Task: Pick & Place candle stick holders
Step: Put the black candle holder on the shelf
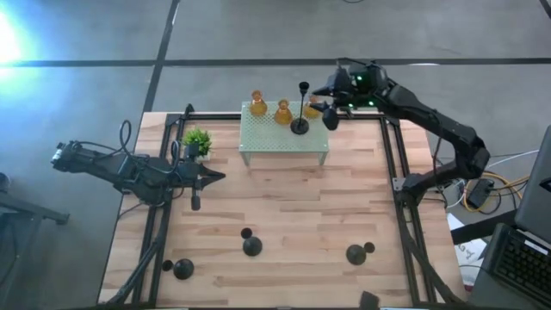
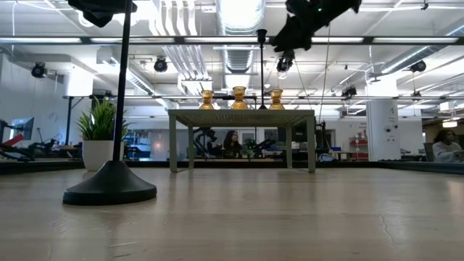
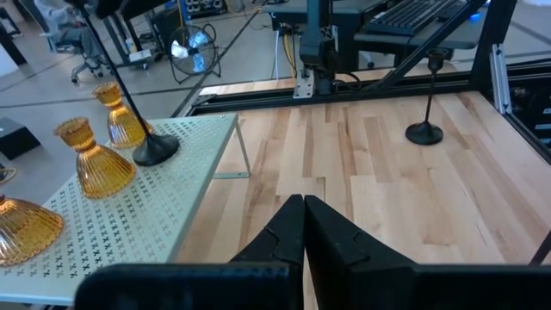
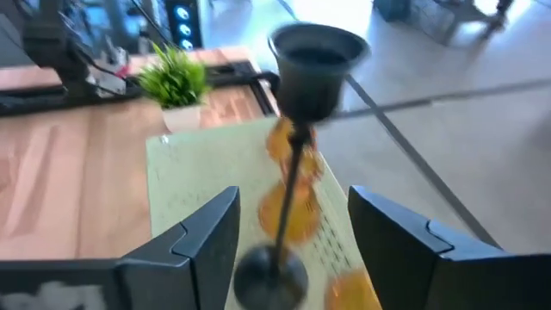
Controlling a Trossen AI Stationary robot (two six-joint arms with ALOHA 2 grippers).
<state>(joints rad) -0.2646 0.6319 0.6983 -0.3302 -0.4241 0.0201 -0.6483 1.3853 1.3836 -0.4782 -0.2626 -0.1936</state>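
Note:
A slim black candle stick holder [image 1: 299, 126] stands upright by its round base on the mint-green perforated stand [image 1: 284, 142], beside three amber holders [image 1: 283, 112]. My right gripper [image 1: 321, 105] hovers open at the stand's far right. In its wrist view its fingers [image 4: 202, 237] stand either side of the black holder's stem [image 4: 291, 185], clear of it, with the cup [image 4: 314, 60] above them. My left gripper [image 1: 211, 178] waits shut over the table's left side [image 3: 303, 215]. Three more black holders [image 1: 251, 246] stand on the table's near part.
A small green potted plant [image 1: 197, 140] stands left of the stand. Dark rails [image 1: 392, 172] run along the table's left and right sides. Bare wood [image 1: 293, 198] lies between the stand and the near black holders [image 1: 355, 254], [image 1: 183, 269].

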